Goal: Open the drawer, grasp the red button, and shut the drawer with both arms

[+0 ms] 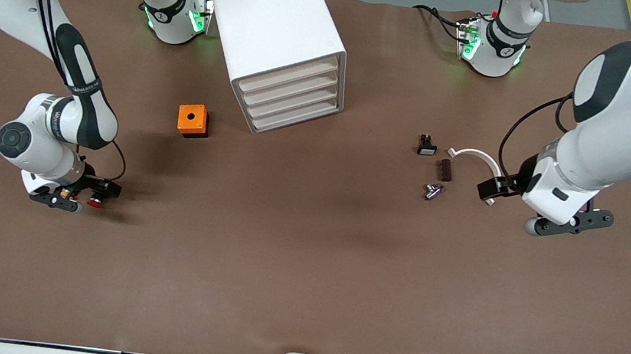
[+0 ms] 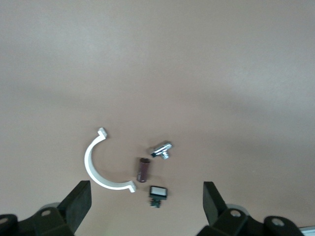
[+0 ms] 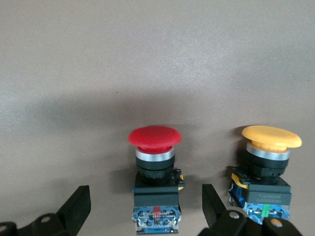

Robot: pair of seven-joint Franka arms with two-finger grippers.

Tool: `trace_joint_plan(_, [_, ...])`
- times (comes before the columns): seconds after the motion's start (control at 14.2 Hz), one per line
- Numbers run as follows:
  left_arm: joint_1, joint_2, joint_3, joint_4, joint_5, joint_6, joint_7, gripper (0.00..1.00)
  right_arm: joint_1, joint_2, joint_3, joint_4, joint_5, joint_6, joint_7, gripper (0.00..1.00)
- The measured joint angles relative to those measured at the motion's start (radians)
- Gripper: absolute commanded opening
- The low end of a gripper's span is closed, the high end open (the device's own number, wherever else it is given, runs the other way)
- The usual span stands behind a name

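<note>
- Right gripper (image 3: 142,206), jaws spread wide, holds nothing; small red-capped push button (image 3: 154,177) stands between them on the table
- Left gripper (image 2: 145,204) waits open, empty
- Lowest white cabinet drawer (image 1: 298,119) looks shut; task seems nearly done

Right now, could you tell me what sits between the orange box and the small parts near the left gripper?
In the front view, only the white cabinet's lower front corner reaches between the orange box and the small parts; otherwise bare brown table.
</note>
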Motion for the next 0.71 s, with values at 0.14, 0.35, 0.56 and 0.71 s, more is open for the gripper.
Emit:
trace_joint_plan(0.14, [0.036, -0.032, 0.0, -0.038, 0.0, 0.001, 0.059, 1.0, 0.0, -0.001, 0.002, 0.048, 0.0, -0.09, 0.0, 1.0])
trace_joint_plan(0.35, [0.086, -0.074, 0.0, -0.083, 0.001, 0.002, 0.119, 1.0, 0.0, -0.019, 0.004, 0.141, 0.0, -0.232, -0.003, 1.0])
trace_joint_plan(0.56, [0.111, -0.107, 0.003, -0.125, 0.001, 0.016, 0.181, 1.0, 0.001, -0.091, 0.004, 0.199, 0.0, -0.377, -0.004, 1.0])
trace_joint_plan(0.71, [0.103, -0.124, 0.008, -0.145, 0.001, 0.025, 0.185, 1.0, 0.001, -0.17, 0.005, 0.219, 0.0, -0.48, -0.006, 1.0])
